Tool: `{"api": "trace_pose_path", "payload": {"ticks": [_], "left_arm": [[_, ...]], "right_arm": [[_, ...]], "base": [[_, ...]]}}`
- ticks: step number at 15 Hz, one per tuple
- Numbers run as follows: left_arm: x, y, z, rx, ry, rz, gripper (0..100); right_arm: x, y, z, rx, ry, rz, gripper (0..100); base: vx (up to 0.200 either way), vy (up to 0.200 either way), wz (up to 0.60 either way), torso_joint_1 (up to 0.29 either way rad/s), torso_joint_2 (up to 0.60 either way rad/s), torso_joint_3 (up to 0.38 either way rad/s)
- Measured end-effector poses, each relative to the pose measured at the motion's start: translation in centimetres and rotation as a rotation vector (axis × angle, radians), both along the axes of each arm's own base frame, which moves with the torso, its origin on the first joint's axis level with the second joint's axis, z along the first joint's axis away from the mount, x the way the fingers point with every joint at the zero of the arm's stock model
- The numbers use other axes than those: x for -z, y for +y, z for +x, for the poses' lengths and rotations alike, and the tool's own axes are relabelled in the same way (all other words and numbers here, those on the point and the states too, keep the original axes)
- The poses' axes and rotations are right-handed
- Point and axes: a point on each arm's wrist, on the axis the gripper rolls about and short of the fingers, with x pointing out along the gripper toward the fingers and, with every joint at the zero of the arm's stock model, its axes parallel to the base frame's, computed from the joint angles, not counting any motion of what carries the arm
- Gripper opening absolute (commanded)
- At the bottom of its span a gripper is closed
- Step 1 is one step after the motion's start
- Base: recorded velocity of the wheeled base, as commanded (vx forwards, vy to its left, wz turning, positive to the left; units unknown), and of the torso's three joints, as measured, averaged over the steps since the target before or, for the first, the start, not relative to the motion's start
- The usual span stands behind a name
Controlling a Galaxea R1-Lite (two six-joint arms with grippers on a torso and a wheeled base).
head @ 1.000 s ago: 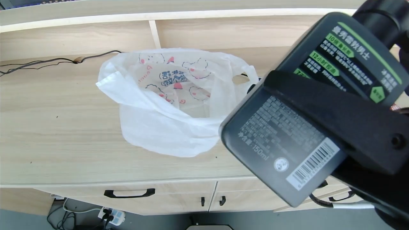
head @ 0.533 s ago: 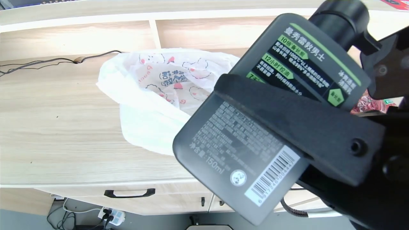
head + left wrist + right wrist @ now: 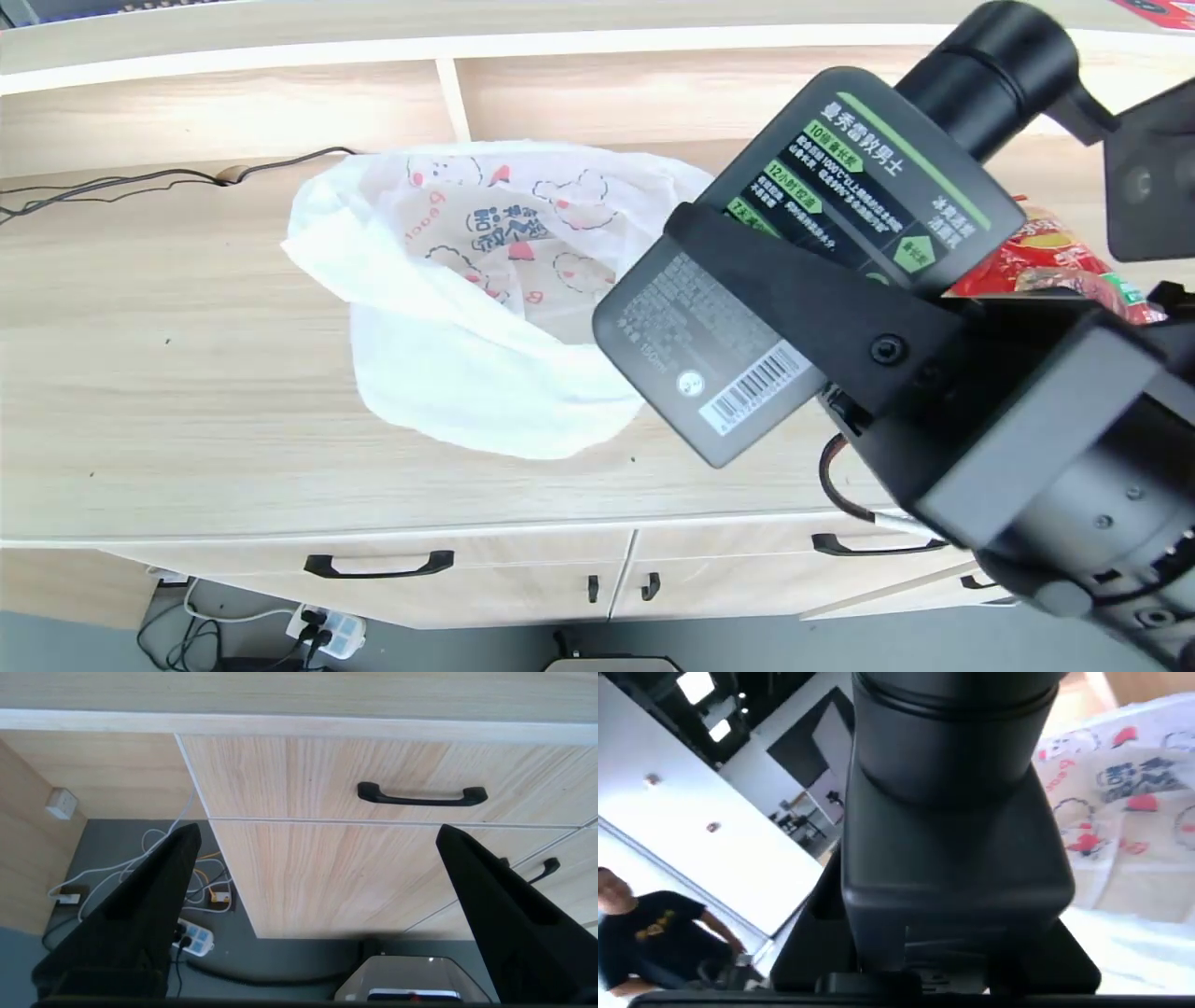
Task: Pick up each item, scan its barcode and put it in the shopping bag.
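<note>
A dark grey bottle (image 3: 868, 187) with a black cap and a white barcode label hangs tilted in the air, its base over the right edge of the shopping bag. My right gripper (image 3: 747, 271) is shut on its middle; one black finger (image 3: 803, 299) crosses the label side. The white plastic shopping bag (image 3: 467, 308) with cartoon prints lies open on the wooden counter (image 3: 168, 373). In the right wrist view the bottle (image 3: 957, 831) sits close up, with the bag (image 3: 1130, 831) behind it. My left gripper (image 3: 327, 933) stands open in front of the counter, facing the drawers.
A red snack packet (image 3: 1046, 261) lies on the counter at the right, behind the bottle. A thin cable (image 3: 168, 177) runs along the back left. A shelf wall rises behind the bag. Drawer handles (image 3: 378, 563) line the counter's front. Bare counter lies left of the bag.
The right gripper carried the bottle leftward, then away from the camera and down toward the bag's right edge. The red packet came into sight behind it.
</note>
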Motion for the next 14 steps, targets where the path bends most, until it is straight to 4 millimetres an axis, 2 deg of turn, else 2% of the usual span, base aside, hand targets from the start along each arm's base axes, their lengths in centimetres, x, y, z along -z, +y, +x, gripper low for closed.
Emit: {"api": "trace_pose_path", "payload": {"ticks": [2,5,8,12,14], "left_arm": [[0.0,0.0,0.0,0.0,0.0,0.0,100],[0.0,0.0,0.0,0.0,0.001,-0.001,100],[0.0,0.0,0.0,0.0,0.001,-0.002,100],[0.0,0.0,0.0,0.0,0.001,-0.002,100],[0.0,0.0,0.0,-0.001,0.001,-0.002,100]], "right_arm": [[1.1,-1.6,2.3,0.182,-0.094,-0.115,0],[2.2,-4.9,6.0,0.376,-0.117,-0.194,0],[2.5,-7.8,9.7,0.475,-0.334,-0.336,0],[0.9,-7.8,13.6,0.58,-0.627,-0.36,0],[1.0,-7.6,14.6,0.524,-0.785,-0.429,0]], "base": [[0.0,0.0,0.0,0.0,0.0,0.0],[0.0,0.0,0.0,0.0,0.0,0.0],[0.0,0.0,0.0,0.0,0.0,0.0],[0.0,0.0,0.0,0.0,0.0,0.0],[0.0,0.0,0.0,0.0,0.0,0.0]]}}
